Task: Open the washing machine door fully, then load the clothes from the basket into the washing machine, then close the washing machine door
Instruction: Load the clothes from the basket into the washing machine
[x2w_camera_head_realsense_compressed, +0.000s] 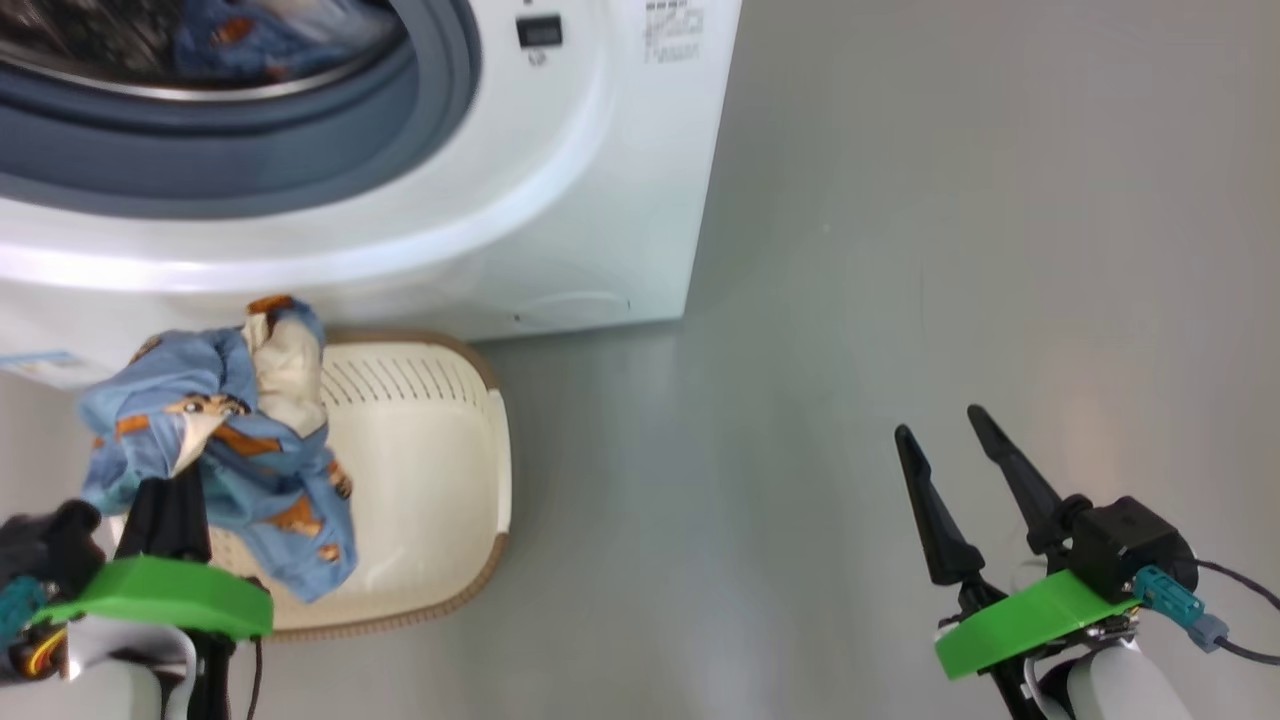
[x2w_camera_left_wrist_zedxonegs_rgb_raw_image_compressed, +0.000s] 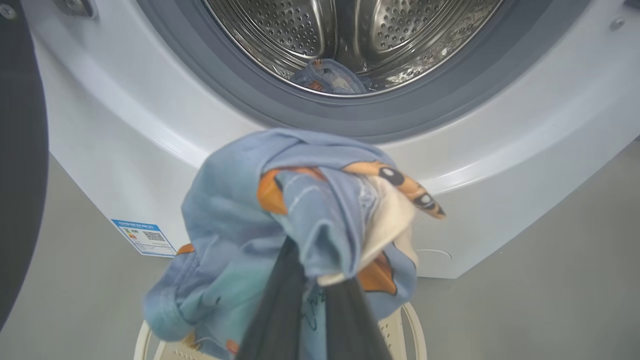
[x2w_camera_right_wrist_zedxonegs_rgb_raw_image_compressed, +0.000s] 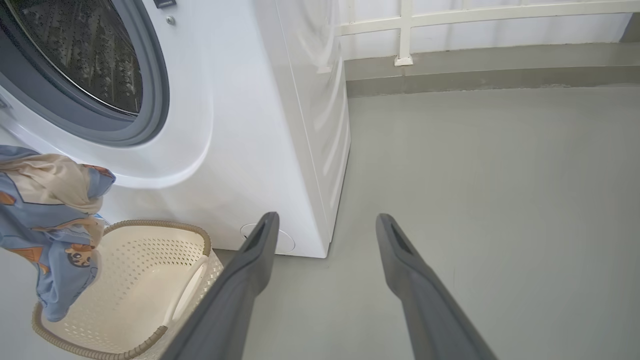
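The white washing machine stands with its drum open. Its black door is swung out at the left edge of the left wrist view. One piece of the clothes, light blue, lies inside the steel drum. My left gripper is shut on a second light-blue garment with orange figures and cream lining. It hangs above the cream basket, below the drum's opening. The fingertips are buried in the fabric. My right gripper stands open over the bare floor, with nothing between its fingers.
Grey floor stretches to the right of the machine. A white railing runs along the far wall. A blue sticker and a round filter cap sit low on the machine's front. The basket stands against the machine's base.
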